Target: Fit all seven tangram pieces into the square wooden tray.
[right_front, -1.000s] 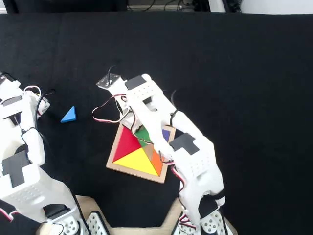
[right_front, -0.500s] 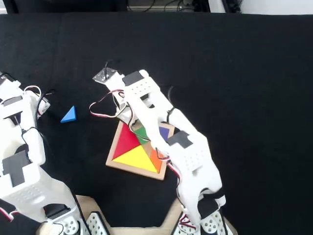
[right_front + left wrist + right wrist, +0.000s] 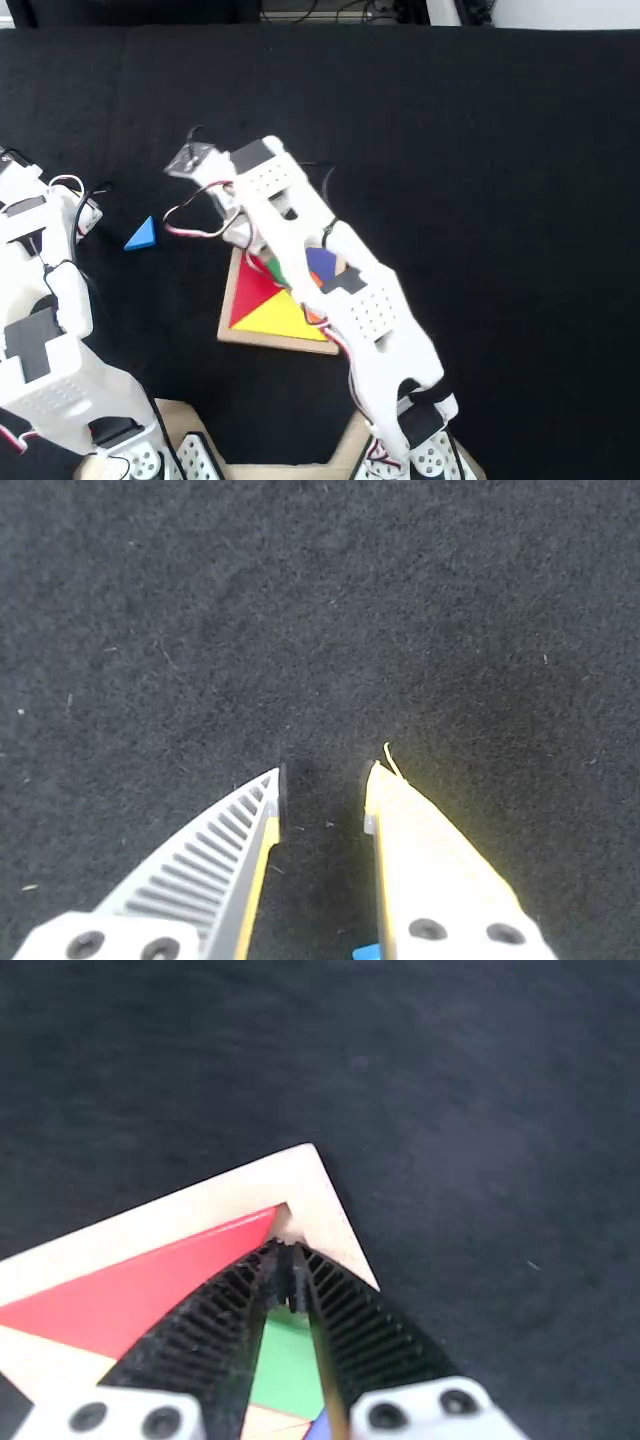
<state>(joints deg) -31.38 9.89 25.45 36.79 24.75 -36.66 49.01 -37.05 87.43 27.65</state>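
Note:
The square wooden tray [image 3: 232,333] lies at the table's middle, holding a red triangle [image 3: 254,291], a yellow triangle [image 3: 276,318] and purple, green and orange pieces partly under the right arm [image 3: 330,280]. A small blue triangle [image 3: 141,235] lies loose on the cloth left of the tray. My right gripper [image 3: 291,1260] is shut with nothing in it, its tips over the tray corner [image 3: 312,1175] beside the red triangle [image 3: 140,1295] and a green piece [image 3: 285,1370]. My left gripper [image 3: 322,775] is open above bare cloth.
Black cloth [image 3: 480,150] covers the whole table. The left arm [image 3: 40,300] stands folded at the left edge, close to the blue triangle. A wooden base [image 3: 190,420] shows at the front edge between the arms.
The right arm has swung left across the tray and now covers more of the pieces. The left arm and the blue triangle have not moved.

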